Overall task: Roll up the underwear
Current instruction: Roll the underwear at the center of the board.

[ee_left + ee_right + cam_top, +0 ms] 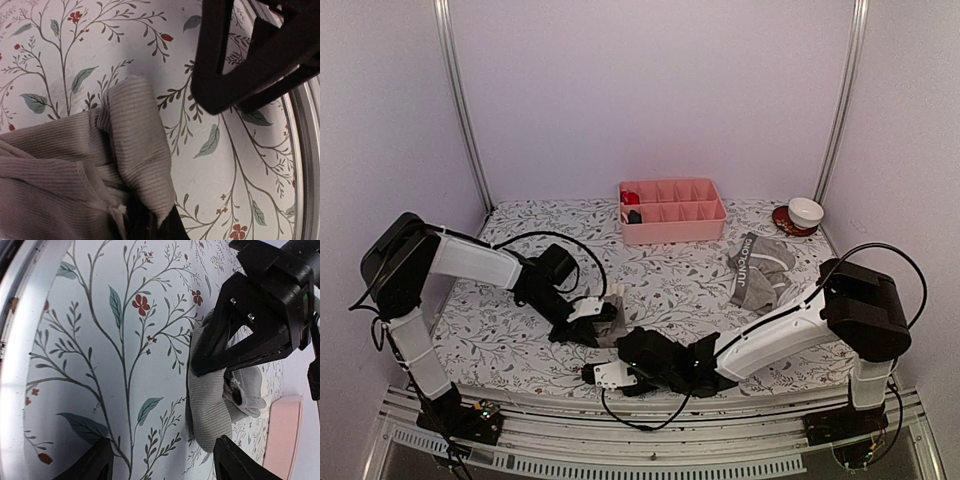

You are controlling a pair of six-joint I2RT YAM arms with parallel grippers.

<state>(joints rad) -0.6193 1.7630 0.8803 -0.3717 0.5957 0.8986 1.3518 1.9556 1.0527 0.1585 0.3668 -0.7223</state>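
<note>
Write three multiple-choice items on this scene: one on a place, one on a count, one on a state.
1. Where do the boxer-briefs lie relative to the pink tray?
A. Inside it
B. On the table, to its right
C. On the table, to its left

2. How many grey garments does the top view show?
A. Two
B. Three
C. Four

3. How does the right gripper stand?
A. Shut on cloth
B. Shut on nothing
C. Open, holding nothing

Answers:
1. B, as the lettered waistband lies on the table, outside the tray's right end.
2. A, the boxer-briefs plus the bunched briefs near the front.
3. C, as its wrist view shows the fingers spread, not closed on the cloth.
</note>
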